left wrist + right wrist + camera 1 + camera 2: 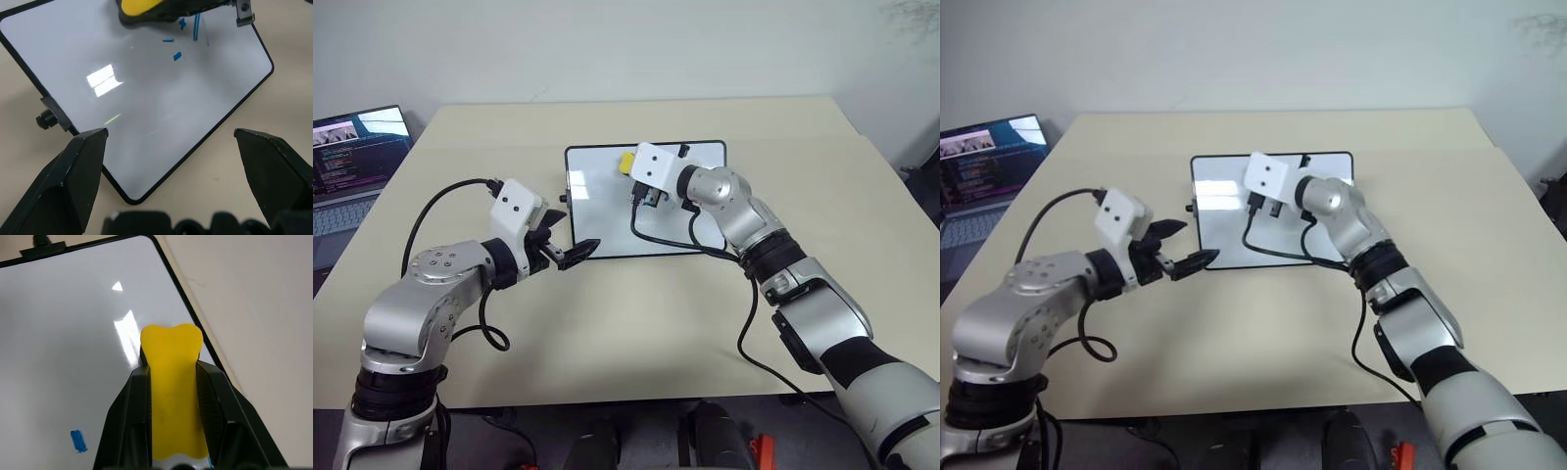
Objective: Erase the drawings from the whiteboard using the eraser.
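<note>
Right gripper (172,382) hides most of eraser (172,352).

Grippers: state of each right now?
Left gripper: open, empty, beside the glossy white whiteboard.
Right gripper: shut on the small bright yellow eraser.

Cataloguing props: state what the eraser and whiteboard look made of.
Eraser: yellow, matte, probably foam or soft rubber, since it pinches in between the right gripper fingers. Whiteboard: glossy white surface mirroring the lights, likely coated; thin black frame, seemingly plastic.

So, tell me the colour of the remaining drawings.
Blue drawings, clearest in the left wrist view.
</note>
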